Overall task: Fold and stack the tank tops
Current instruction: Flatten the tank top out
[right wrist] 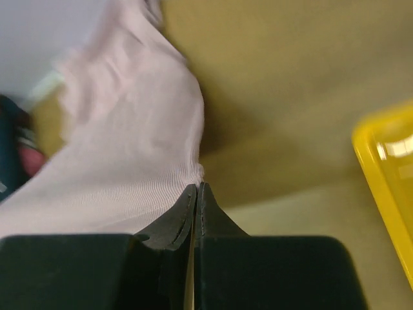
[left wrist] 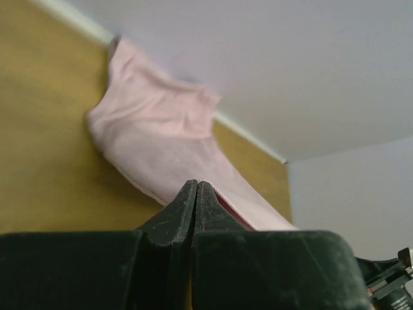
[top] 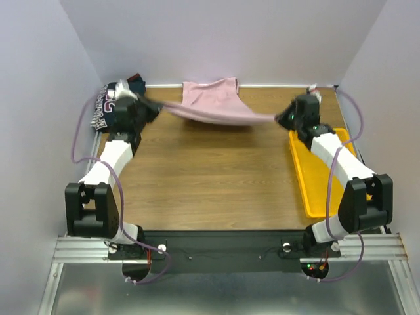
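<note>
reaching to the far end of the desk [top: 210, 177] with both arms, elbows bent. pinching opposite ends of the dusty pink tank top [top: 211, 100] with left fingers [left wrist: 183, 208] and right fingers [right wrist: 183, 208] closed, holding it taut above the wood by the back wall.

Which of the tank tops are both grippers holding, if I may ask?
The plain dusty pink cloth tank top, stretched between the left gripper and right gripper; the navy lettered top lies bunched, unheld, in the far-left corner.
</note>
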Controlling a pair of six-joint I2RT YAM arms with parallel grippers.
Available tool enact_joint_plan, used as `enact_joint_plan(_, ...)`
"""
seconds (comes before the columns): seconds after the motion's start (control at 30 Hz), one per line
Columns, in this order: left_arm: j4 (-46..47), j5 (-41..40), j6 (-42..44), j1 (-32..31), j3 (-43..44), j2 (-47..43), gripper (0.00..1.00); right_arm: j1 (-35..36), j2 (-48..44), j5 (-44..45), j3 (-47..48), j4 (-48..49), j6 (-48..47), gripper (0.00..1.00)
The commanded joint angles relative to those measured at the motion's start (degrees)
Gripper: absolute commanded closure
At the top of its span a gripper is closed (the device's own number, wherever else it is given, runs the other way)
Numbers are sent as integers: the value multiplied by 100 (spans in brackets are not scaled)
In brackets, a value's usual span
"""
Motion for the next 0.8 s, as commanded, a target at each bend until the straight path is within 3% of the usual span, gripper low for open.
enact_joint_plan(0.0,-114,-380,-471,-126,-1493,-541,100,-16,-220,-533,-1385,-120,493,100)
enact_joint_plan(0.07,-97,-364,-595,-152,-2346,-936,100,-16,-281,-1052,-2088,-173,651,100)
enact_joint_plan(0.3,-816,-83,-525,-205,-3612,-1763,100,-16,-878,-1544,-3433,-401,1055,99)
enact_joint_plan(0.5,-1396,5,-551,-346,-4202,-2123,100,-24,-1335,-1888,-3988,-656,1293,100)
enact_joint_plan(0.77,-1959,-30,-340,-583,-4476,-2168,100,-24,-1986,-1510,-4112,-1447,1241,99)
